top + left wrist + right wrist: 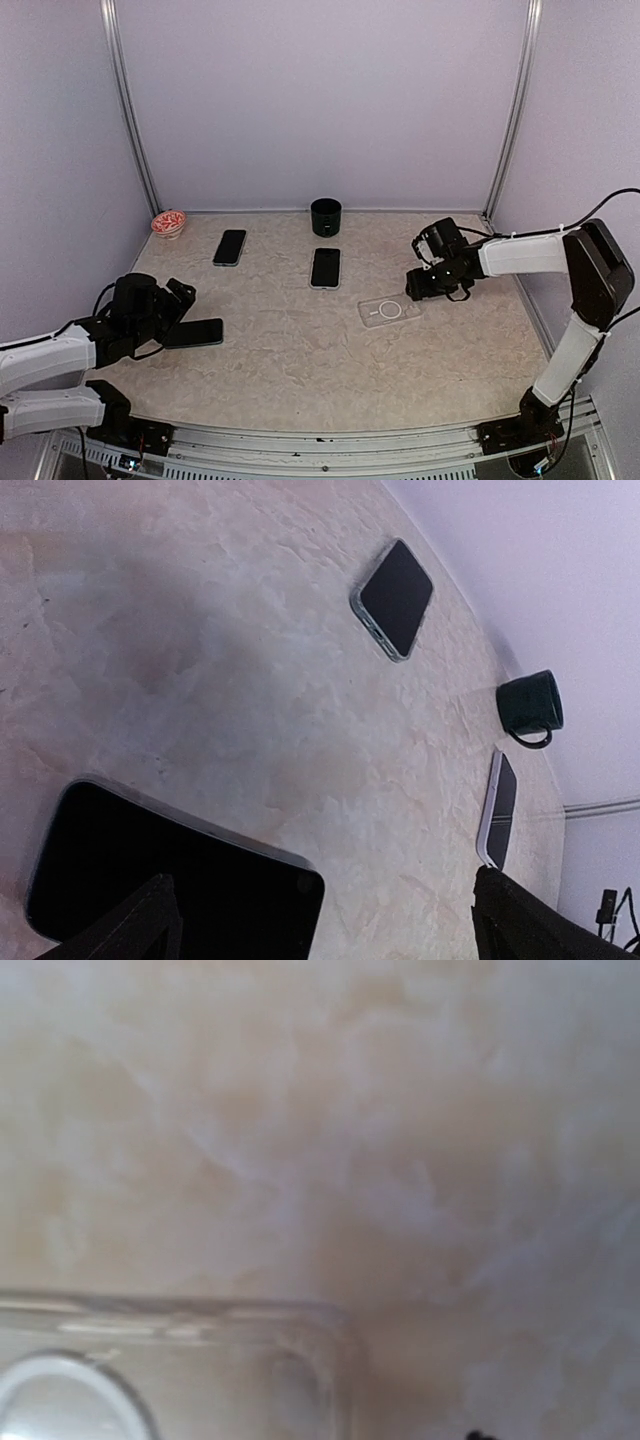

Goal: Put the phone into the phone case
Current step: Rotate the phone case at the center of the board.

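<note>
The phone case (390,311) lies flat on the bench (300,370), a clear, soft-looking shell with rounded corners and a white ring in its middle. Through it the mottled beige stone pattern of the bench shows. The right wrist view catches one rounded corner of the case (200,1360) and part of the ring, blurred.

The right pincer (420,285) hangs just beside the case's right end, low over the bench. Its fingers are hidden in its own camera and too small to read from above, so I cannot tell how far apart they stand.

Three dark slab phones lie screen-up, all left of the case and none touching it. The middle phone (325,267) is nearest, just beyond the case's left end, with a pale rim (497,810) around a black glass face. The far phone (229,247) sits well to the left of the case and further back, with a grey metallic edge (395,598). The near phone (195,332) lies far to the left of the case. It is glossy black with rounded corners (170,880).

The left pincer (172,308) is over that near phone with its two black fingers spread wide. In the wrist view the pincer (325,905) grips nothing, and the phone lies flat between and beneath the tips.

Behind the case, past the middle phone, stands a dark green glazed mug (325,216), upright, its handle showing in the wrist view (530,705). A small bowl (168,222) with a red-and-white pattern sits far left of the case at the back corner. No object lies on the bench between the near phone and the case.
</note>
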